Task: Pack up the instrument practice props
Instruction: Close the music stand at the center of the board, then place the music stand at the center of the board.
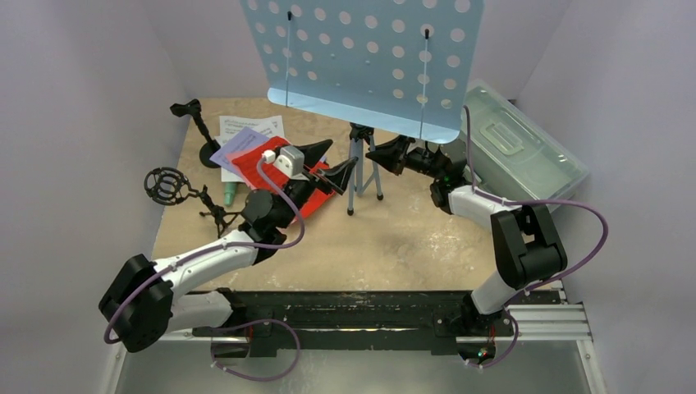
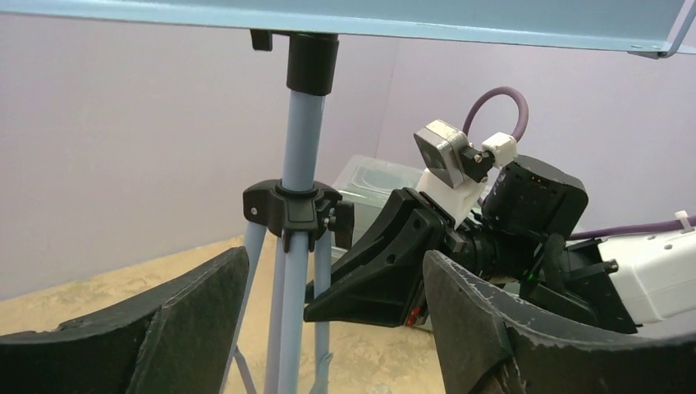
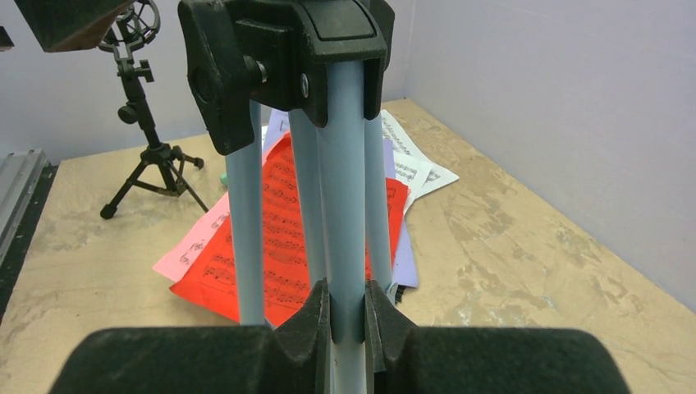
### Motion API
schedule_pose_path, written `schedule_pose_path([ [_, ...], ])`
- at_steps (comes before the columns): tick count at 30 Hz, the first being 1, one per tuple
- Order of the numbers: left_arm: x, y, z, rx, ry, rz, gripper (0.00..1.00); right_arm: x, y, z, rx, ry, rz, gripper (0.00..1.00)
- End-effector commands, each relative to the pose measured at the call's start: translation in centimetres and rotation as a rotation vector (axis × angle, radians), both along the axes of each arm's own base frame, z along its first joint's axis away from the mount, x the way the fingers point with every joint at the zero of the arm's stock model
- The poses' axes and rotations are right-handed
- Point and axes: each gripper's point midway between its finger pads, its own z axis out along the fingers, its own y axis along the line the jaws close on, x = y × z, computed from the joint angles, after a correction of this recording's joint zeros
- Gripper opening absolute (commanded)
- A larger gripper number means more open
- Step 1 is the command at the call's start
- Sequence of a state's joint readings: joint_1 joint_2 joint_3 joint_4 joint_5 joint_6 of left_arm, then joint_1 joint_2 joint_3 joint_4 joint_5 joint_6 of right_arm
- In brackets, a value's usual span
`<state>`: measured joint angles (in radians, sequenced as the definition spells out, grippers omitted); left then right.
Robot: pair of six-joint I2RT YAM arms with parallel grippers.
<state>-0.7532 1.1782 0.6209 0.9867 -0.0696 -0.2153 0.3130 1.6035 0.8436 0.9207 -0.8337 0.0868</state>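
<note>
Top external view: nothing looks packed yet. The light-blue perforated music rack stands upright on its tripod legs in the middle of the surface. The translucent plastic box sits at the right rear, apparently with its lid on.

At the left rear lie the loose music sheets: the red sheet on top, the lilac sheet and the white sheets beneath, and a pink sheet showing in the right wrist view. The black microphone tripod, the round-base pole and a teal microphone are grouped nearby. I cannot find the beige microphone.

The right gripper is pinching one of the rack's legs, below the black collar where the legs join. The left gripper is spread wide and holds nothing, facing the legs from the other side.

My reading is that the work is at an early stage. The rack has to be collapsed, and every prop has yet to go into the box.
</note>
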Motion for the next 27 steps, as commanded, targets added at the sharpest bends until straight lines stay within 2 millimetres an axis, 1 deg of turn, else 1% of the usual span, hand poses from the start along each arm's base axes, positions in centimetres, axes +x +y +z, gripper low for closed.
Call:
schedule_pose_path([
  [1, 0.0, -0.3, 4.0, -0.036, -0.15, 0.011, 0.78, 0.1, 0.1, 1.6, 0.045, 0.011, -0.001, 0.0],
  [4, 1.7, -1.0, 5.1, -0.028, -0.18, 0.059, 0.78, 0.0, 0.0, 1.7, 0.044, 0.011, -0.002, 0.0],
  [7, 3.8, -1.4, 5.5, -0.001, -0.181, 0.131, 0.76, 0.0, 0.0, 1.7, 0.039, 0.011, -0.002, 0.0],
  [10, 5.2, -1.8, 5.8, 0.011, -0.175, 0.17, 0.75, -0.1, 0.0, 1.6, 0.037, 0.013, 0.0, 0.0],
  [13, 6.5, -1.9, 5.7, 0.007, -0.16, 0.212, 0.7, -0.1, 0.0, 1.6, 0.036, 0.012, 0.004, 0.0],
  [16, 7.2, -2.2, 6.0, -0.007, -0.166, 0.231, 0.58, -0.3, 0.1, 1.7, 0.035, 0.01, 0.01, 0.0],
  [18, 7.7, -3.1, 6.2, -0.003, -0.173, 0.217, 0.45, -0.4, 0.1, 1.8, 0.032, 0.008, 0.014, 0.0],
  [20, 8.4, -4.0, 6.2, 0.012, -0.17, 0.204, 0.39, -0.5, 0.0, 2.1, 0.025, -0.002, 0.013, 0.0],
  [22, 8.8, -4.6, 6.2, 0.021, -0.168, 0.195, 0.37, -0.7, -0.1, 2.4, 0.011, -0.018, 0.012, 0.0],
  [23, 9.0, -4.9, 6.3, 0.022, -0.171, 0.19, 0.33, -0.9, -0.3, 2.8, 0.004, -0.03, 0.009, 0.0],
  [24, 9.1, -5.1, 6.4, 0.024, -0.171, 0.187, 0.27, -1.1, -0.3, 3.1, -0.004, -0.041, 0.01, 0.0],
  [25, 9.1, -5.3, 6.6, 0.027, -0.175, 0.179, 0.19, -1.3, -0.4, 3.3, -0.013, -0.046, 0.01, 0.0],
  [26, 9.1, -5.5, 7.0, 0.029, -0.179, 0.171, 0.01, -1.6, -0.5, 3.6, -0.019, -0.05, 0.011, 0.0],
  [27, 9.0, -5.5, 7.4, 0.029, -0.176, 0.168, 0.0, -2.0, -0.6, 4.1, -0.029, -0.059, 0.013, 0.0],
])
